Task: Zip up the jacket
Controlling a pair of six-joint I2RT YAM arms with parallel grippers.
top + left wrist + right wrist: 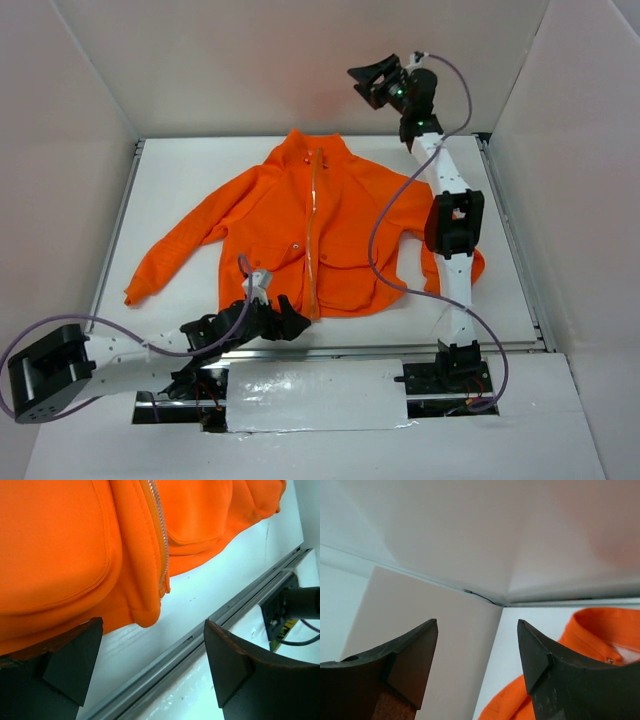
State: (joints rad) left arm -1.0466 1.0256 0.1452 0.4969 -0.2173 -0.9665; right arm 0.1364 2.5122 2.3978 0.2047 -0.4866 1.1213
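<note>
The jacket (300,230) lies spread flat in the middle of the white worktop (180,170), front side up. Its collar points toward the far wall and its hem is by the near edge. One sleeve stretches out toward the left corner. The other runs under the right arm (455,260), and a bit of orange shows past it.

White walls (250,60) close in the worktop on three sides. The right arm rises from its base across that sleeve and reaches high toward the back wall. The left arm (120,355) lies low along the near edge, angled in toward the hem.

Up there the right fingers (372,78) are spread wide with nothing between them. The wrist view shows them (410,655) facing the corner where the walls meet, with the collar (600,630) below. The left fingers (290,322) are also parted wide, right at the bottom of the front opening. From the wrist, the hem corner (145,615) hangs in the gap above them and is not pinched, though the fabric comes close to the left-hand one (75,655).

The pale zipper (314,230) runs straight from collar to hem. Its teeth (161,540) end just above that hem corner. I can't tell whether the two halves are joined. A grey rail (200,630) edges the worktop just beyond.
</note>
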